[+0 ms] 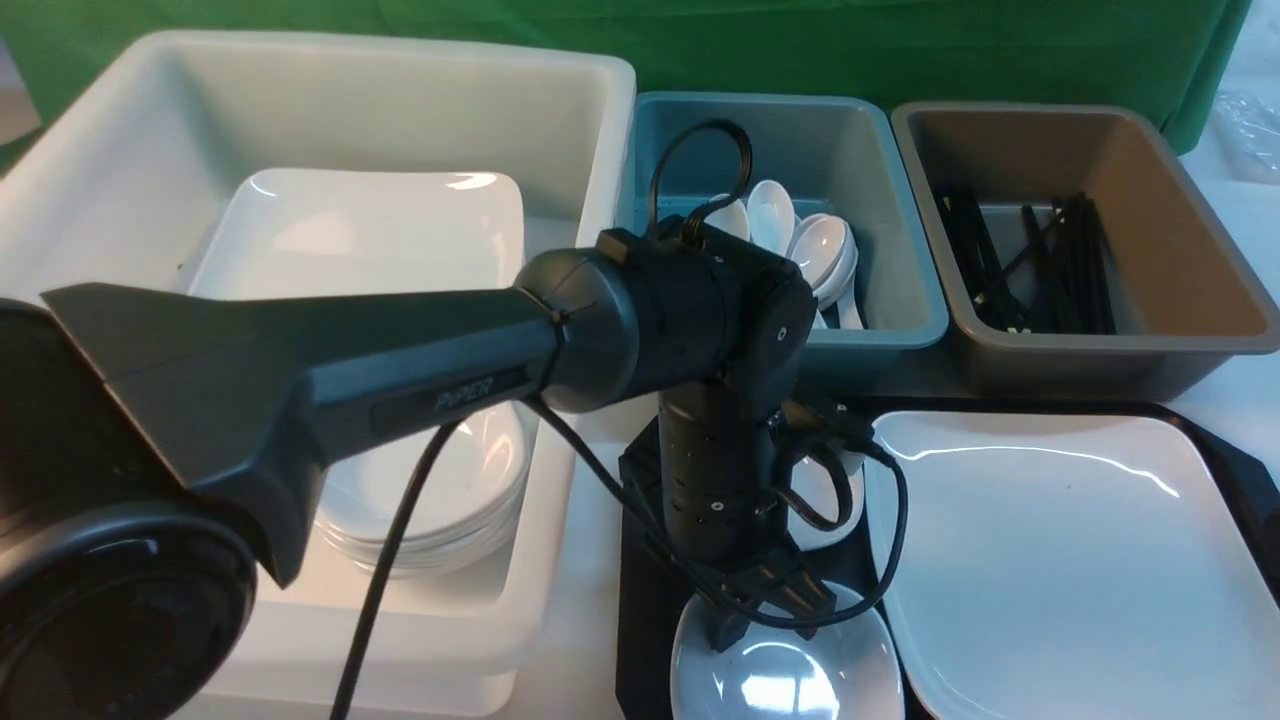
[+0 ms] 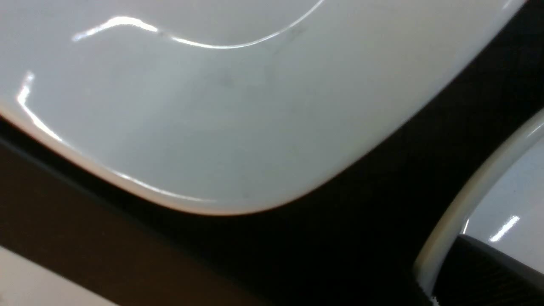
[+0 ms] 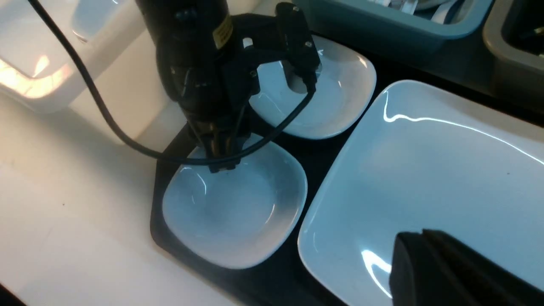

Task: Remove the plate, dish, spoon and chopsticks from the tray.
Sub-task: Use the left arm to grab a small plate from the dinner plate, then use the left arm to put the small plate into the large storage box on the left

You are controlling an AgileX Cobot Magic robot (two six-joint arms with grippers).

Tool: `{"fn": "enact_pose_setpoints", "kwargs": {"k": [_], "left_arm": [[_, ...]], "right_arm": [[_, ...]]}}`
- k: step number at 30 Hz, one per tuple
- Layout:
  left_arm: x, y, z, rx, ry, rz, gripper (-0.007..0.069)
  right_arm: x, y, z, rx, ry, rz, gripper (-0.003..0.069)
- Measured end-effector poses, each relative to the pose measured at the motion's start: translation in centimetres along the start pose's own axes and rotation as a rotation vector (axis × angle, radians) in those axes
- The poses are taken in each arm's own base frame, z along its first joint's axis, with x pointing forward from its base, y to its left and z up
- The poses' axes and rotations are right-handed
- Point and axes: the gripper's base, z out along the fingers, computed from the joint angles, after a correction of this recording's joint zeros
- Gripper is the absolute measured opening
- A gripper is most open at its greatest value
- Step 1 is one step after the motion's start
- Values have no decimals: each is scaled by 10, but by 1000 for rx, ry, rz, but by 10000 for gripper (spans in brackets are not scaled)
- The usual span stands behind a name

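Slippery, fragile dish (image 1: 790, 680) is best pinched at its 12 o'clock rim by left gripper (image 3: 221, 165), closure cannot be told; right gripper (image 3: 418, 246) is pressed together.

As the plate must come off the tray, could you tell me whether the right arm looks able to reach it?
Probably yes: the plate lies bare, the right gripper points toward it, and the left gripper is at a small dish beside it.

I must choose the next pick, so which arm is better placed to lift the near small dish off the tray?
Left. The left fingers are down at the rim of the near small dish, at the left end of the tray. The right fingers, shut, hover over the plate, farther away.
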Motion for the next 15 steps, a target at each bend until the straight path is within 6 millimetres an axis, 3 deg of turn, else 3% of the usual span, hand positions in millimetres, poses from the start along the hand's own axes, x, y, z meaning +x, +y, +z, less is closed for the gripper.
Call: {"fn": "enact_pose_setpoints", "kwargs": {"k": [4,8,15], "left_arm": [[-1,-2,-10,12,5,-10,148],[-4,-8,-41,47,-66,-14,55],[7,-19,-131,69,-318,2,34]], "right_arm": [[-1,-1,0,6,-13,1,27],[-2,-1,0,8,-17,2,27],[-18,3,-16,27,-83,-40,27]]}}
